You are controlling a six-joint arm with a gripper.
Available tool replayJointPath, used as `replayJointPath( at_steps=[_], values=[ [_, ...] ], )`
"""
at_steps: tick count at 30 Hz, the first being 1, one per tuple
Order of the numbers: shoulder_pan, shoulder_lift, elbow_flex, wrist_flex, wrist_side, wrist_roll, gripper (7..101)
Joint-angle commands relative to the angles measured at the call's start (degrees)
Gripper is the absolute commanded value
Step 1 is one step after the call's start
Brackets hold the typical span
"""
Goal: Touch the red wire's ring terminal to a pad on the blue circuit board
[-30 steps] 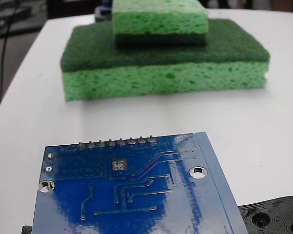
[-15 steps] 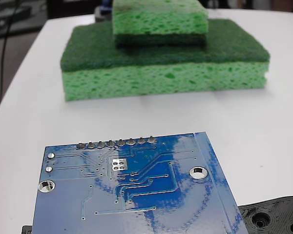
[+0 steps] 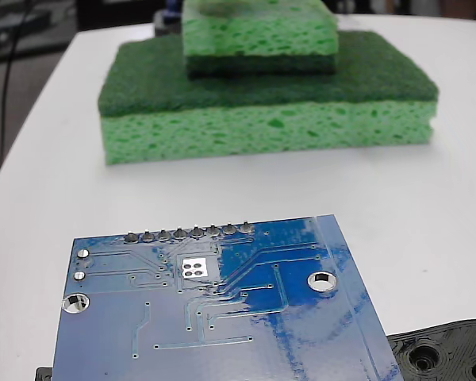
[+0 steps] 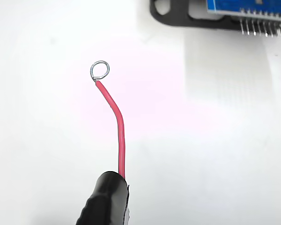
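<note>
Fixed view, left to right: a glossy blue rectangular circuit board (image 3: 222,317) lies in the foreground on the white bench (image 3: 428,206), with a silver-rimmed mounting hole (image 3: 74,302) near its left edge, a row of grey solder bumps (image 3: 189,233) along its far edge, and a small silvery square pad with four dark holes (image 3: 195,267) just below that row. A black perforated plastic piece (image 3: 448,353) sits at the lower right. Behind stand two stacked green sponges (image 3: 266,87). Neither wire nor claw appears here.

Wrist view, left to right: a tiny silver ring terminal (image 4: 99,70) tips a thin red insulated wire (image 4: 118,131) rising from the claw's black fingertips (image 4: 105,199). The ring hangs over bare bench, well apart from the board's edge and pins at upper right. The claw's fingers are closed on the red wire.
</note>
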Motion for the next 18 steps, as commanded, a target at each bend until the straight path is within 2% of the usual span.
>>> replayJointPath(
  at_steps=[1,7,18],
  values=[
    [-0.88,0.18,0.18,-0.18,2.20,0.18,100.3],
    [-5.71,0.18,1.23,-0.44,7.73,1.23,100.3],
    [-5.89,0.18,2.20,-0.70,7.03,0.62,100.3]
  ],
)
